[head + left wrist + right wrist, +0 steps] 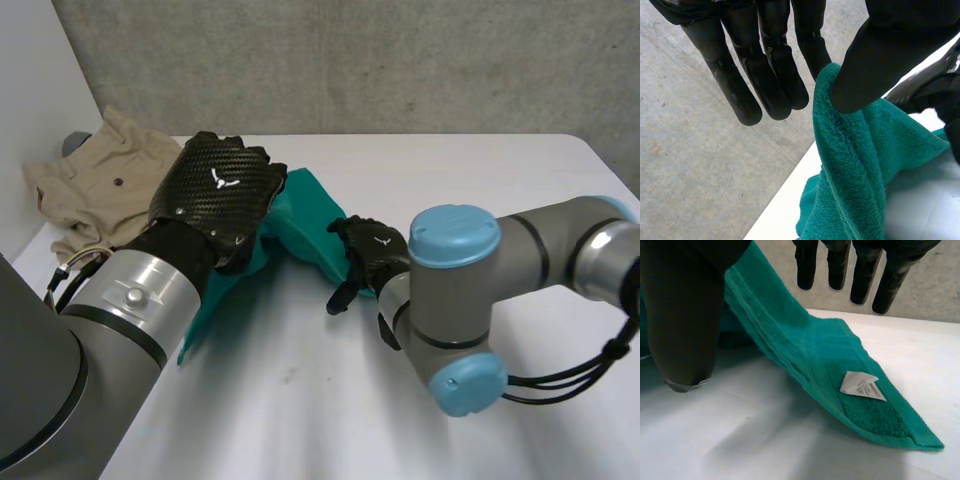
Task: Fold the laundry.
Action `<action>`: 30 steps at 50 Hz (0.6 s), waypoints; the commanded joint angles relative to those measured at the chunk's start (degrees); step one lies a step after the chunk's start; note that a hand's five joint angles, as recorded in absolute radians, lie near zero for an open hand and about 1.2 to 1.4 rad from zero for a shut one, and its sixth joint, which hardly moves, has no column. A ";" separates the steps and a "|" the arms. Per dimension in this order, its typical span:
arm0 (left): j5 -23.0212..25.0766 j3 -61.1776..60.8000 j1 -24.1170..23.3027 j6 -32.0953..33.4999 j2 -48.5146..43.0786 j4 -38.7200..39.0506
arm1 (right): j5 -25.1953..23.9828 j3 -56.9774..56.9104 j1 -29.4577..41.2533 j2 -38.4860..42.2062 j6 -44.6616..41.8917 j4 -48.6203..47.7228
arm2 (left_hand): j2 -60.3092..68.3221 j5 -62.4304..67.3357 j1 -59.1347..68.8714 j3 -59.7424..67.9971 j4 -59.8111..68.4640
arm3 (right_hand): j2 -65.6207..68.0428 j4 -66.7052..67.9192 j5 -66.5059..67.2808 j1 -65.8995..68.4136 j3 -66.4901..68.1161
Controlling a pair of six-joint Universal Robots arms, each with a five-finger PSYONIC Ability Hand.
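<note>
A green towel (305, 225) lies partly on the white table (450, 170), with one end lifted. My left hand (215, 190) holds that raised end. In the left wrist view its thumb (865, 60) pinches the towel's edge (840, 130) against the straight fingers (770, 75). My right hand (368, 250) hovers at the towel's other end, open. In the right wrist view its thumb (682, 315) and fingers (860, 270) stand apart above the towel's corner (815, 350). That corner rests on the table and shows a white label (861, 386).
A crumpled khaki garment (95, 180) lies at the back left of the table, behind my left arm. A grey wall runs along the table's far edge. Bare tabletop (330, 400) stretches in front of the towel and to its right.
</note>
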 commanded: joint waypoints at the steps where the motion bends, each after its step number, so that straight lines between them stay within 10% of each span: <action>1: 0.00 -1.33 0.16 -0.77 0.67 0.08 | 0.34 -6.77 -0.04 7.20 -1.51 0.44 | 11.59 13.48 14.94 11.96 11.23 | 43.15 42.57 42.44 44.26 43.74; 2: 0.00 -1.68 0.34 -1.20 0.67 0.17 | 0.52 -7.38 -0.04 7.55 -1.77 0.36 | 11.59 13.48 14.94 11.96 11.23 | 67.35 66.77 66.63 68.45 67.93; 9: 0.18 -3.00 1.57 -3.40 0.32 0.26 | 0.61 -4.76 -3.28 2.39 -4.14 0.35 | 11.59 13.48 14.94 11.96 11.23 | 67.59 67.01 66.88 68.70 68.18; 21: 1.06 -5.56 2.71 -10.51 -5.64 0.78 | -1.85 13.07 -19.46 -19.06 -48.32 0.36 | -10.56 -8.66 -7.21 -10.18 -10.91 | 67.59 67.01 66.88 68.70 68.18; 30: 4.30 -5.20 2.53 -16.67 -10.75 1.31 | -1.24 22.22 -19.20 -30.32 -51.61 0.09 | -41.19 -39.29 -37.84 -40.81 -41.54 | 67.59 67.01 66.88 68.70 68.18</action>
